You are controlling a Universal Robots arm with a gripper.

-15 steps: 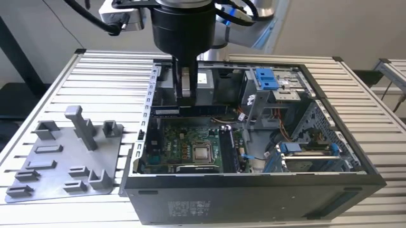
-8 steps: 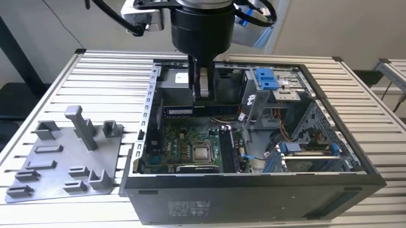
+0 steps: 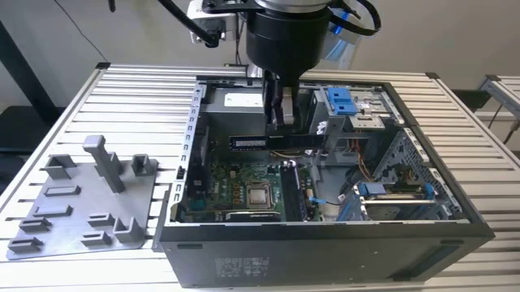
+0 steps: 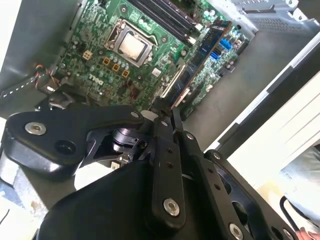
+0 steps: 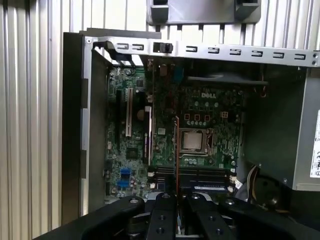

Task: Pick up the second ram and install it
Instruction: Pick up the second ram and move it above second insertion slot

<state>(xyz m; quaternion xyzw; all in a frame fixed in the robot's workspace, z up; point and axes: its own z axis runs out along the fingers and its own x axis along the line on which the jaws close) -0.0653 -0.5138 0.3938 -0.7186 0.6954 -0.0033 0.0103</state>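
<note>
Gripper [image 3: 281, 126] is closed on the second ram [image 3: 274, 142], which is held above the motherboard [image 3: 231, 185]. Pick-up is judged done. The stick is not yet seated in the motherboard's memory slots [image 3: 291, 193]. A thin, dark, narrow stick with a pale label is seen.

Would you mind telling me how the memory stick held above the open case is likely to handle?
In the exterior view the second ram juts sideways from the claw without sagging, so it is probably stiff. Its thin, narrow board suggests little weight. Pinched near one spot, it might pivot if bumped.
</note>
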